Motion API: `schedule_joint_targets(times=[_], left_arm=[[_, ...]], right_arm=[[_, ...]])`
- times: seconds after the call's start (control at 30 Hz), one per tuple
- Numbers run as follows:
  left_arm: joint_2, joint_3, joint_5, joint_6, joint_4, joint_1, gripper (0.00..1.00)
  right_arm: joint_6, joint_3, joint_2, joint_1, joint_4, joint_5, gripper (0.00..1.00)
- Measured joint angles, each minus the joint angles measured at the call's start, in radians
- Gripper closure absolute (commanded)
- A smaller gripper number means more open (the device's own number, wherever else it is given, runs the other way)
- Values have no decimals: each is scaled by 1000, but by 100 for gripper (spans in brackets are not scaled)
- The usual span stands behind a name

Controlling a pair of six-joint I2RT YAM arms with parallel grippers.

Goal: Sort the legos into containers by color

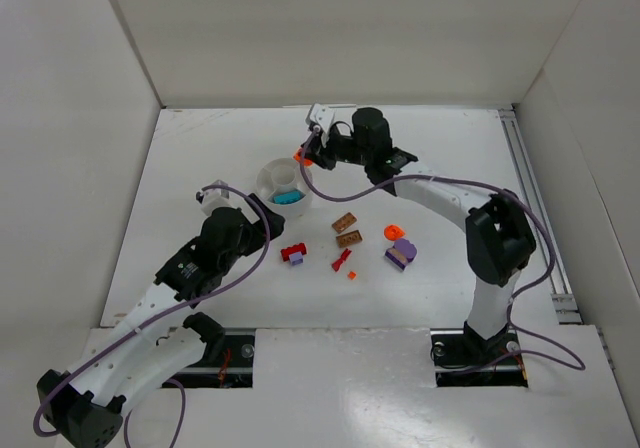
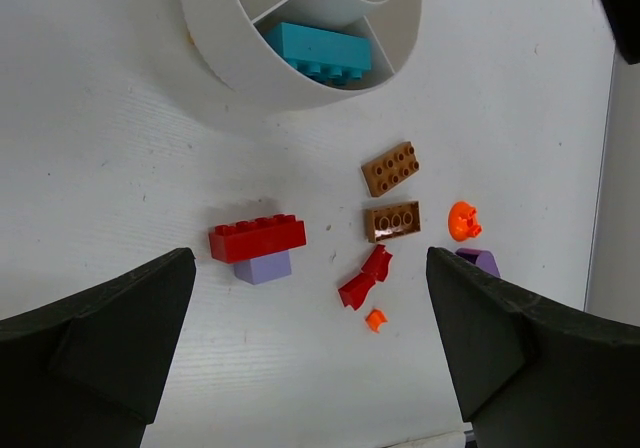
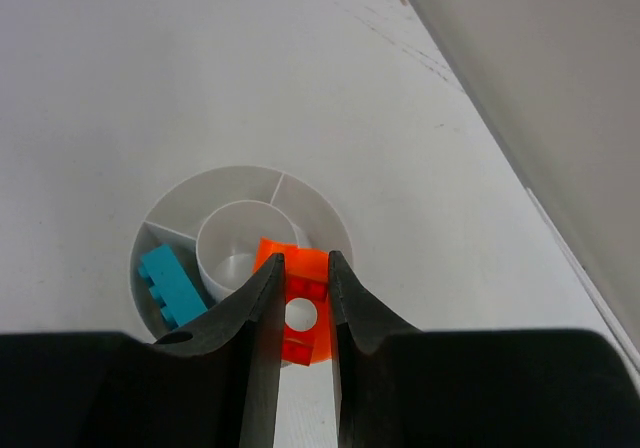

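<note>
Right gripper is clamping an orange brick above the white dish, which is sitting on the table toward its far edge; left gripper is hanging spread wide, empty

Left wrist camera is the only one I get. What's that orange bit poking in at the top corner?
Observer: That's an orange lego, and the right gripper is shut on it.
Operator: Is it over the dish?
Observer: In the right wrist view it lines up over the near side of the white dish. I can't tell how high it is.
Operator: Is anything in the dish besides the blue one?
Observer: No. Only the teal lego is in there. The far wedges that your view cuts off look empty.
</note>
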Motion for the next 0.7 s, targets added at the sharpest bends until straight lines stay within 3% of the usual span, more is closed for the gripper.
schedule_joint_targets(times=[0.4, 0.7], left_arm=[[0, 0, -5, -10, 1, 6, 0], [0, 0, -26, -14, 0, 6, 0]], right_arm=[[41, -50, 129, -7, 315, -265, 78], [309, -98, 250, -98, 788, -420, 79]])
